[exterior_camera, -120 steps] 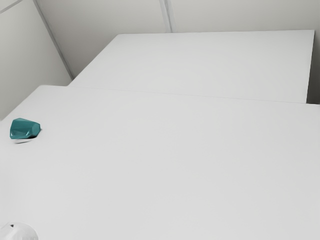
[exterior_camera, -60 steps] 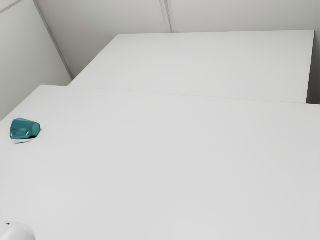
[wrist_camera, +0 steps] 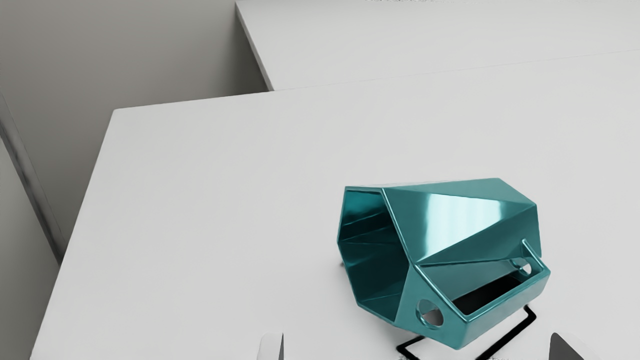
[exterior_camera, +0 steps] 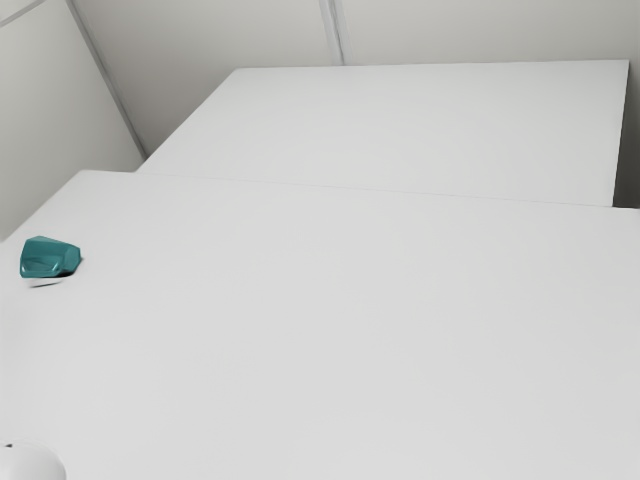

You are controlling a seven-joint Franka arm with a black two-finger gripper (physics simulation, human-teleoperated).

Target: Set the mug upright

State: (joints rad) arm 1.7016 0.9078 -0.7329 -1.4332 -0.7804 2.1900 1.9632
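- Since the earliest exterior frame, the white rounded arm part (exterior_camera: 28, 463) at the lower edge has slid a little toward the exterior view's left; the teal mug (wrist_camera: 465, 225) has kept its place.
- Mug lies on its side on the table (wrist_camera: 200, 225), at the exterior view's left, its mouth (wrist_camera: 372, 245) facing sideways.
- Tool (wrist_camera: 417, 347) is wide open and holds nothing; mug and handle (wrist_camera: 505, 307) appear ahead of its fingertips.
- Handle juts out toward the tool's side, so a finger coming down could knock it and roll or shove the mug instead of straddling it.
- Flat, slanting facets look glossy; a grip across uneven faces might slip or twist, especially while the mug is being turned.
- If the turn falls short, or the mug is let go above the table, it could tip back over.
- Table edge is near; a hard push that way might send the mug toward it.
- Hidden: the mug's underside, where it meets the table, and its base.
- Cut off: most of both fingers in the wrist view, nearly all of the arm in the exterior one.
- Hard to make out: how high the fingertips stand above the table, and which way the mouth points in the small exterior glimpse.
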